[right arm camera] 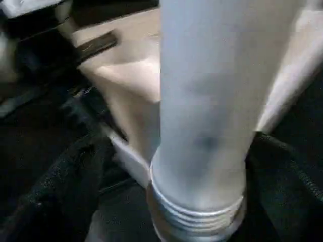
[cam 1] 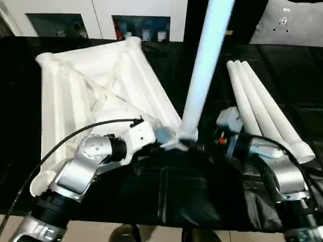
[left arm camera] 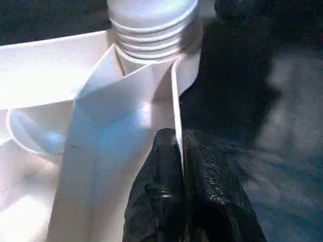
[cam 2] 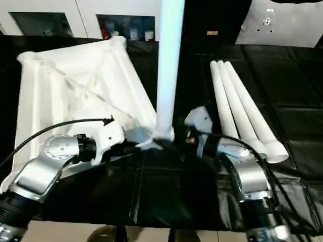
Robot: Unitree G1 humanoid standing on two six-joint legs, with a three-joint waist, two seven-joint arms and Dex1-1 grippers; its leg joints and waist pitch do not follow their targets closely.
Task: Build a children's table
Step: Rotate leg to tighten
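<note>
A thin rib of the upturned tabletop [cam 1: 96,85] is pinched in the closed left gripper [left arm camera: 177,151] near the bench's [cam 1: 176,191] front edge. The upright threaded leg [cam 1: 204,65] is flanked by the right gripper [right arm camera: 166,166], jaws wide and empty. Light, stiff, slick plastic is judged best gripped low near the socket.

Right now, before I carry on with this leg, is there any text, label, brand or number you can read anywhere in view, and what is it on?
No text can be read.
Grey panel behind the work table: a small white mark, too small and blurred to read.
Pictures on the back wall: coloured shapes, no legible words.
Tabletop, standing leg and three loose legs: plain white, no markings visible.
</note>
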